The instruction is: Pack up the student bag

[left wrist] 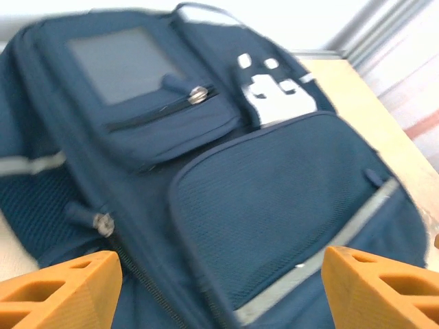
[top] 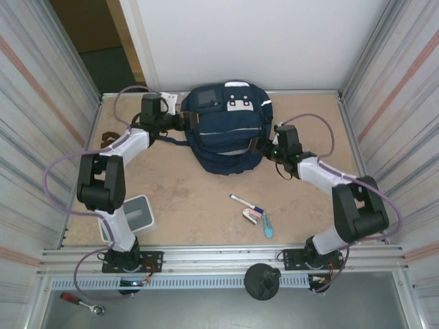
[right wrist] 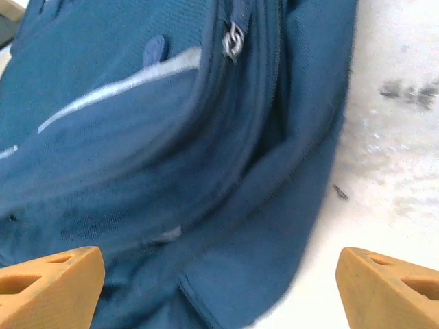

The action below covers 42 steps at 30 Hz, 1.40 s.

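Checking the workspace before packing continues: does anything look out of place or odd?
Nothing spilled or damaged. The student bag lies at the table's far edge, its visible zips seemingly closed, while a pen, a pinkish item and a light-blue item lie loose near the front.

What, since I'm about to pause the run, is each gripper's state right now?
Left gripper: open, jaws wide apart, holding nothing, facing the student bag.
Right gripper: open, jaws wide apart, holding nothing.
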Each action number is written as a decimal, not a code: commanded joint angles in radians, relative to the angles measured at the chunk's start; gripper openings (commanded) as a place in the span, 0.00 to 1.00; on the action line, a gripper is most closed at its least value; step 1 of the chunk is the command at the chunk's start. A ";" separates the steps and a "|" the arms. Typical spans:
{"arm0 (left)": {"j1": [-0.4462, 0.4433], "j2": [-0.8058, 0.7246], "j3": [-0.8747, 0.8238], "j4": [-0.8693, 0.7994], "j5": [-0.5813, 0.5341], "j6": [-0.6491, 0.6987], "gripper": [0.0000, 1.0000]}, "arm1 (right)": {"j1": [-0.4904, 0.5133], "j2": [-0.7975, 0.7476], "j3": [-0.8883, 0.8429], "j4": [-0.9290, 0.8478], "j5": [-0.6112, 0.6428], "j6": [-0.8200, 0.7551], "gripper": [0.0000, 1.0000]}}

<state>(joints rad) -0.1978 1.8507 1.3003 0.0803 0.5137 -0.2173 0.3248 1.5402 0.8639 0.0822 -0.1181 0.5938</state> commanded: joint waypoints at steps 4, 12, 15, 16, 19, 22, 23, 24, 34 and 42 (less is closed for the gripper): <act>-0.030 0.082 0.027 -0.051 0.021 -0.152 0.75 | -0.029 0.197 0.147 0.060 -0.048 0.079 0.85; -0.135 0.085 -0.087 0.068 0.081 -0.196 0.71 | -0.078 0.323 0.227 0.022 -0.159 0.054 0.81; -0.196 0.064 -0.160 0.148 0.086 -0.229 0.70 | -0.098 0.312 0.219 -0.012 -0.163 0.010 0.80; -0.224 0.058 -0.178 0.171 0.087 -0.239 0.70 | -0.108 0.304 0.211 -0.024 -0.157 -0.005 0.80; -0.314 0.059 -0.196 0.192 0.067 -0.245 0.69 | -0.148 0.276 0.187 -0.052 -0.163 -0.027 0.79; -0.413 0.095 -0.164 0.201 0.042 -0.242 0.68 | -0.183 0.256 0.179 -0.095 -0.156 -0.063 0.78; -0.444 0.114 -0.138 0.193 0.043 -0.239 0.68 | -0.198 0.256 0.183 -0.114 -0.152 -0.072 0.78; -0.470 0.129 -0.114 0.182 0.043 -0.234 0.68 | -0.212 0.257 0.190 -0.126 -0.158 -0.076 0.78; -0.578 -0.024 -0.074 -0.021 -0.157 0.156 0.71 | -0.321 0.161 0.236 -0.252 -0.148 -0.109 0.80; -0.401 -0.279 -0.283 -0.027 -0.355 0.506 0.73 | -0.167 -0.063 0.017 -0.204 -0.048 -0.057 0.79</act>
<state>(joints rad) -0.6662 1.6295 1.0462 0.0727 0.2531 0.0994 0.0982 1.5528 0.9474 -0.1146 -0.2207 0.5152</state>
